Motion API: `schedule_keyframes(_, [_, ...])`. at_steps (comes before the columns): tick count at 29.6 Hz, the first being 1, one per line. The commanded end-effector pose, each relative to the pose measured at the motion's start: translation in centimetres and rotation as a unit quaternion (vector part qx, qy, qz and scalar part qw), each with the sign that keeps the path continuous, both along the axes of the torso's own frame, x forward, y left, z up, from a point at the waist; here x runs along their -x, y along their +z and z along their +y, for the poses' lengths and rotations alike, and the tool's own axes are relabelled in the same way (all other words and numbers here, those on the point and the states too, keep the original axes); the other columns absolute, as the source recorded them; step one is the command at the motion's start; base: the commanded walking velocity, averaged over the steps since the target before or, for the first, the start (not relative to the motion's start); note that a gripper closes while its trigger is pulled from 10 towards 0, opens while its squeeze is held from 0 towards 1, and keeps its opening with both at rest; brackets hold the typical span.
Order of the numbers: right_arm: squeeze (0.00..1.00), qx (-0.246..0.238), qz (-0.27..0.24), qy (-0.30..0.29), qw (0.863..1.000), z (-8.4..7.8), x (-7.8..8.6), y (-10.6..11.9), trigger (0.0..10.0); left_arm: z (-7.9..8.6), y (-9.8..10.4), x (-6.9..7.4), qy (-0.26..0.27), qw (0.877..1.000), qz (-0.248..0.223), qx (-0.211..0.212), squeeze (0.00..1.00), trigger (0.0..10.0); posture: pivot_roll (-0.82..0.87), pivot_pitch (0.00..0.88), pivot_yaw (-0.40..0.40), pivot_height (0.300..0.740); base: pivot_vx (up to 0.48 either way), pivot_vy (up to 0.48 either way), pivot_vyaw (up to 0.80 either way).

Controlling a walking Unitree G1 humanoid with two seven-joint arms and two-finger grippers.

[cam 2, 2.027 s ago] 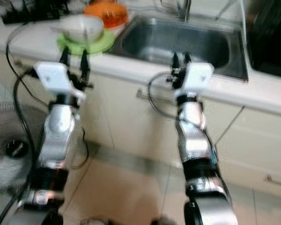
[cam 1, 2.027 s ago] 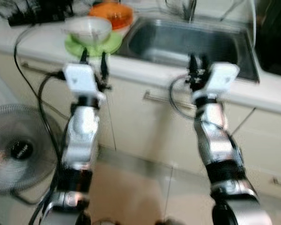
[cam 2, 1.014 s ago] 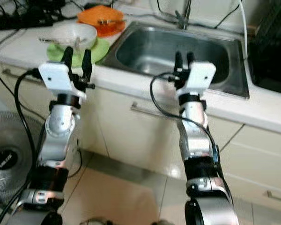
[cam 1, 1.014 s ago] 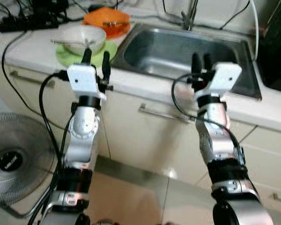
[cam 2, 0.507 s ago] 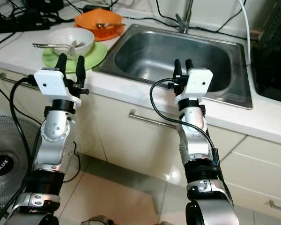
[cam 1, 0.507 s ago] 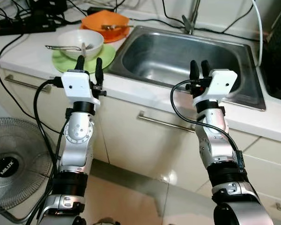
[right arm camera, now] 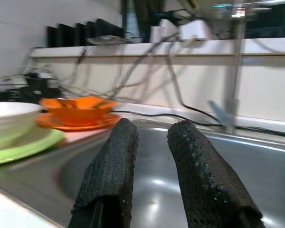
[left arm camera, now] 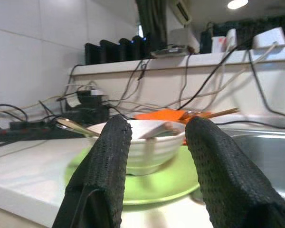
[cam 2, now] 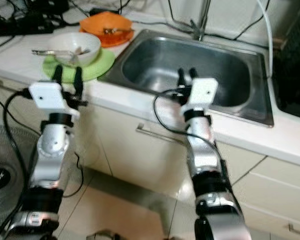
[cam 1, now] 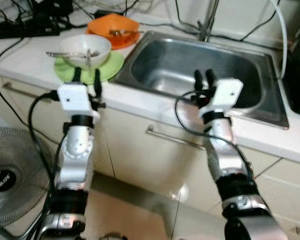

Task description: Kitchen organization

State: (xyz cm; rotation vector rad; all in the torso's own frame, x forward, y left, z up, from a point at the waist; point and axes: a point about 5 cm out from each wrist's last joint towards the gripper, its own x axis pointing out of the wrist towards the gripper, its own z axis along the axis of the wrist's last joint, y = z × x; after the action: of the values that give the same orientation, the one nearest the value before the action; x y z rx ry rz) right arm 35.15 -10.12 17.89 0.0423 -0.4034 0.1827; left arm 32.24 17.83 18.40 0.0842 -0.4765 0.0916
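Observation:
A white bowl (cam 1: 85, 50) with a spoon (cam 1: 57, 52) in it sits on a green plate (cam 1: 111, 67) on the counter, left of the steel sink (cam 1: 190, 65). Behind it an orange bowl (cam 1: 112, 25) rests on an orange plate. My left gripper (cam 1: 86, 75) is raised at the counter's front edge, just short of the green plate, open and empty; in the left wrist view the bowl (left arm camera: 152, 142) shows between its fingers (left arm camera: 107, 175). My right gripper (cam 1: 203, 77) hovers at the sink's front rim, its fingers (right arm camera: 114, 171) a narrow gap apart, holding nothing.
A faucet (cam 1: 206, 25) stands behind the sink. A black power strip (cam 1: 25, 30) and cables lie at the counter's back left. Below are white cabinet fronts with a bar handle (cam 1: 170, 137). A floor fan (cam 1: 10, 170) stands at lower left.
The whole view has shifted and sharpened as I moved at the counter. Both arms stay raised but have moved forward and slightly down, and nothing was taken hold of.

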Motion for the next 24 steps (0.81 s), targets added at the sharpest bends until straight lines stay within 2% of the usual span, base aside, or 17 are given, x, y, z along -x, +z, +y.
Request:
schedule_keyframes(1, [0.0,0.007,-0.009,-0.012,1.0,-1.02,-0.23,0.41,10.0,-0.81,0.12,-0.06,-0.008,1.0,-0.003,-0.003,0.0,10.0,0.11,0.097,-0.03,0.74,0.304,0.0,0.0])
schedule_keyframes(5, [0.0,0.009,-0.013,-0.006,1.0,-0.82,-0.15,0.48,10.0,-0.91,0.06,-0.03,-0.008,1.0,-0.003,-0.002,0.0,10.0,0.11,0.091,-0.03,0.74,0.298,0.0,0.47])
schedule_keyframes(8, [0.0,-0.002,-0.011,-0.006,1.0,-0.88,-0.2,0.48,10.0,-1.03,0.09,-0.05,-0.01,1.0,-0.004,-0.002,0.0,10.0,0.11,0.088,-0.032,0.74,0.295,0.0,0.0])
schedule_keyframes(24, [0.0,0.003,-0.013,-0.002,1.0,-0.77,-0.24,0.48,10.0,-1.13,0.13,-0.03,-0.014,1.0,-0.006,-0.002,0.0,10.0,0.11,0.075,-0.032,0.74,0.289,0.0,0.0])
